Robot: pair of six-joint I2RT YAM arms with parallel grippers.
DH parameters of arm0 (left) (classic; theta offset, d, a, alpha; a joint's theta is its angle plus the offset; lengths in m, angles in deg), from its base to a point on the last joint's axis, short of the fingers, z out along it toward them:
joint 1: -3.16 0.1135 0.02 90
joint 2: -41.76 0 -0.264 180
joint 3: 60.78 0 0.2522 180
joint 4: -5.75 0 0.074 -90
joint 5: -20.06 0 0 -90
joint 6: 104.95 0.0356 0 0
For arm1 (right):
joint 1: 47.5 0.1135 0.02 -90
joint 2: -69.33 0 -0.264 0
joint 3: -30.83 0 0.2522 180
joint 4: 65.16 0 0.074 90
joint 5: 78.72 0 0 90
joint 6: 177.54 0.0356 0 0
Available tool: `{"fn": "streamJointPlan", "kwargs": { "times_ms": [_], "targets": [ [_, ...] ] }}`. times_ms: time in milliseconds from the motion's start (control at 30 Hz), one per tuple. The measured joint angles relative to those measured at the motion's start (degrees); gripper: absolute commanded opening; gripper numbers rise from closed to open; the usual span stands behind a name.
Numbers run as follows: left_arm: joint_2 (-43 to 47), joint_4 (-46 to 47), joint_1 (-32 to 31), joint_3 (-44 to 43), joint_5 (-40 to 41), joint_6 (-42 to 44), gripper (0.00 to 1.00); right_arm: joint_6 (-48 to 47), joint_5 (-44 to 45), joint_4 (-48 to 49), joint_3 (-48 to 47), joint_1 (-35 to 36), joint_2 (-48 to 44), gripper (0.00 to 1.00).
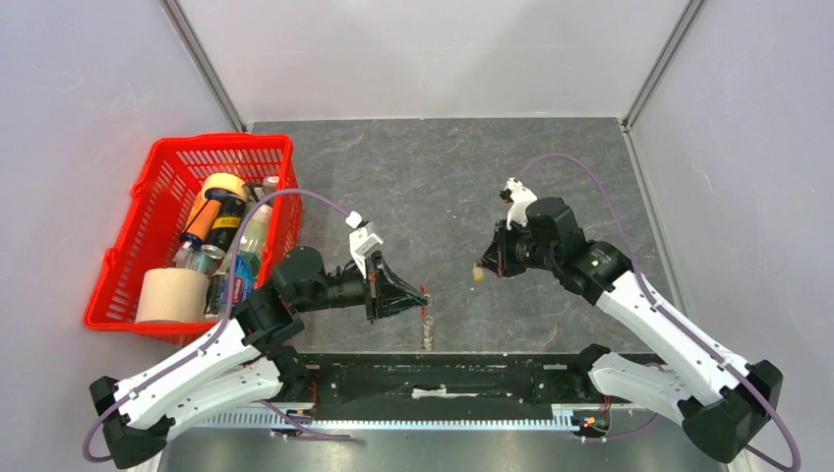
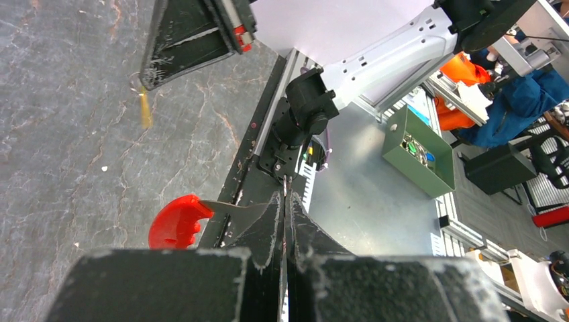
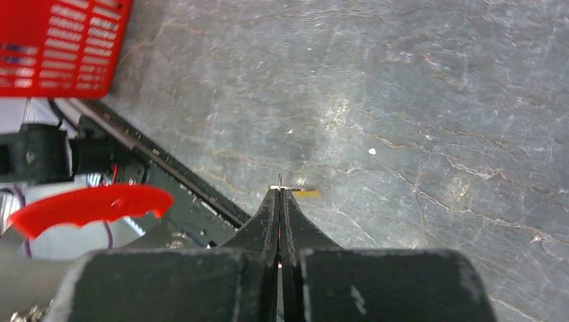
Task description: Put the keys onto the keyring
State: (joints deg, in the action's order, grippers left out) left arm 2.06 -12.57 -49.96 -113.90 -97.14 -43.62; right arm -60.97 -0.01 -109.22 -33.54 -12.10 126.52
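L pincer clamps thin red curved keyring, silvery keys hanging near black base rail. R pincer pinches small brass-yellow key. Btwn tips: open grey tabletop.

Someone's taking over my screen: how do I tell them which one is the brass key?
Look right of the middle of the grey table, where the right gripper points left. The brass key hangs from its shut tip. It is the only yellow one; the other keys, silvery, dangle below the red keyring in the left gripper.
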Motion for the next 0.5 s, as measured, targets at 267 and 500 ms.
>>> {"fn": "streamJointPlan", "kwargs": {
  "times_ms": [267, 500],
  "targets": [
    [0.0, -3.1, 0.0, -2.4, 4.4, 1.8, 0.02, -8.9, -8.9, -11.0, -9.8, 1.2, 0.3, 0.0],
    [-1.2, -4.4, 0.0, -2.4, 10.2, 2.7, 0.02, -13.4, -14.2, -16.7, -16.3, 5.0, 2.7, 0.0]
  ]
}}
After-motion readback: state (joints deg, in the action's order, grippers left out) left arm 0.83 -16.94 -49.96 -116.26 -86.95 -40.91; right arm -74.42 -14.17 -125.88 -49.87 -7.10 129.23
